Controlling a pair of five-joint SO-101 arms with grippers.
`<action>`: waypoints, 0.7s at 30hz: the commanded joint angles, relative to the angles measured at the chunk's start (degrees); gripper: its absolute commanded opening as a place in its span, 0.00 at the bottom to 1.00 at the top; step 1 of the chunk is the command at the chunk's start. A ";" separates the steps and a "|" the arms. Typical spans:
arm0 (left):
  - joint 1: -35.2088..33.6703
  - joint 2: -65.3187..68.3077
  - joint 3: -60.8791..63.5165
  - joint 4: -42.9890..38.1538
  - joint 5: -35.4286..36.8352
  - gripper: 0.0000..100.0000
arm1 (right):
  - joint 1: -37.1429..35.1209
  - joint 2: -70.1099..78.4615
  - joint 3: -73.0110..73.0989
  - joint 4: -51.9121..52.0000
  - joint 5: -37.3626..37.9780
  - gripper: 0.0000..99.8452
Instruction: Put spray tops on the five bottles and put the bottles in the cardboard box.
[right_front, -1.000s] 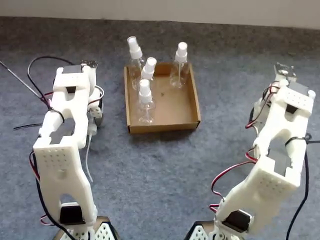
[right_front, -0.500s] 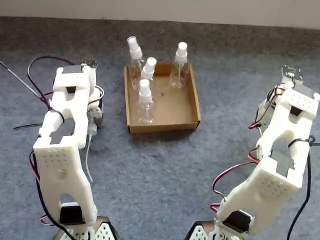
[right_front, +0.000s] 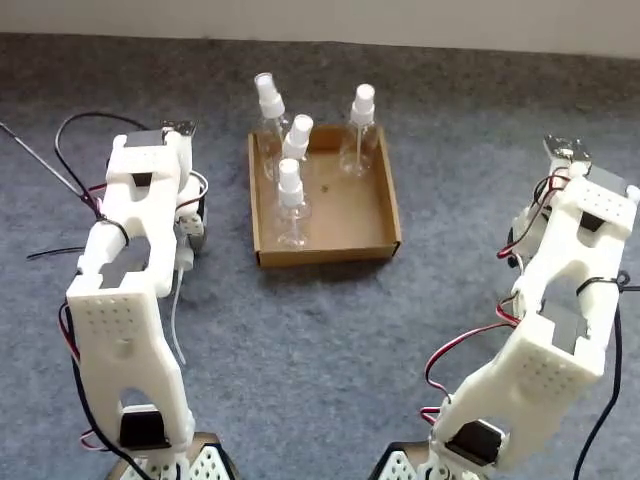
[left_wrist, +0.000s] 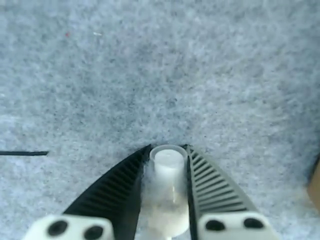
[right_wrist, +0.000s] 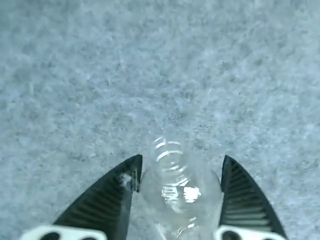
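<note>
A shallow cardboard box (right_front: 385, 215) lies on the grey carpet between the two arms. Several clear bottles with white spray tops stand in it, one near the front left (right_front: 291, 205) and one at the back right (right_front: 361, 128). My left gripper (left_wrist: 167, 148) is shut on a white spray top (left_wrist: 168, 167), held just above the carpet to the left of the box, under the left arm (right_front: 150, 185). My right gripper (right_wrist: 181, 160) is opening around a clear bottle (right_wrist: 175, 187) with a bare threaded neck, far to the right of the box under the right arm (right_front: 580, 235).
Grey carpet (right_front: 330, 340) covers the table. Black and red cables (right_front: 70, 150) loop beside the left arm. Red cables (right_front: 470, 340) hang along the right arm. A pale wall strip runs along the far edge.
The right arm's tip swung out to the right, then came back to the left and slightly nearer. The left arm, the box and the bottles in it have not moved.
</note>
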 joint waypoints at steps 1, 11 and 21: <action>0.92 0.13 0.13 -2.29 0.09 0.07 | 0.57 -0.66 -3.21 0.48 0.62 0.25; 0.92 0.13 0.13 -2.29 0.09 0.07 | 0.40 -0.66 -3.30 2.68 8.09 0.30; 0.84 0.13 0.13 -2.20 0.09 0.07 | -0.40 -0.57 1.89 2.42 10.99 0.30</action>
